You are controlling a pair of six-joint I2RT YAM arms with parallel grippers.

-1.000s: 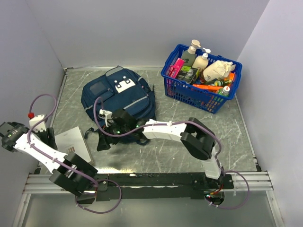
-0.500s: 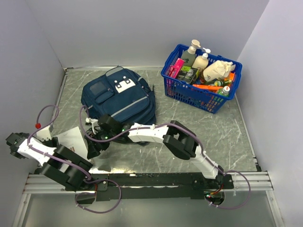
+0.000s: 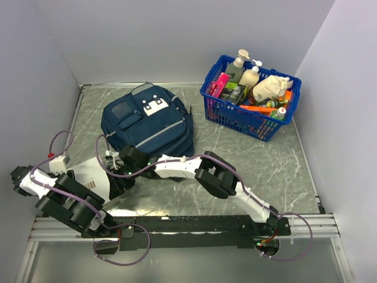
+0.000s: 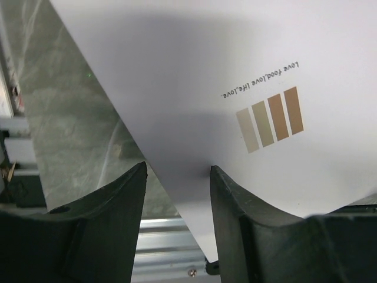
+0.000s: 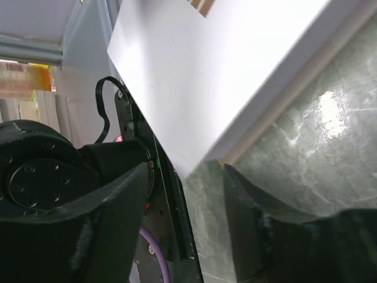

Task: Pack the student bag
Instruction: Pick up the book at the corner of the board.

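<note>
Student bag point(image 3: 147, 121) lies flat on table point(image 3: 283, 171), left of centre toward back wall, front pockets up. Blue basket point(image 3: 241, 122) of bottles and packets well to its right. White box point(image 3: 88, 172) with four brownish stripes just in front of bag. Left gripper point(image 4: 178, 171): fingers spread astride box corner. Right gripper point(image 5: 185, 171): fingers spread astride another corner. Contact: cannot tell.

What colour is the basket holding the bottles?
The basket is bright blue, clearest in the top external view.
</note>
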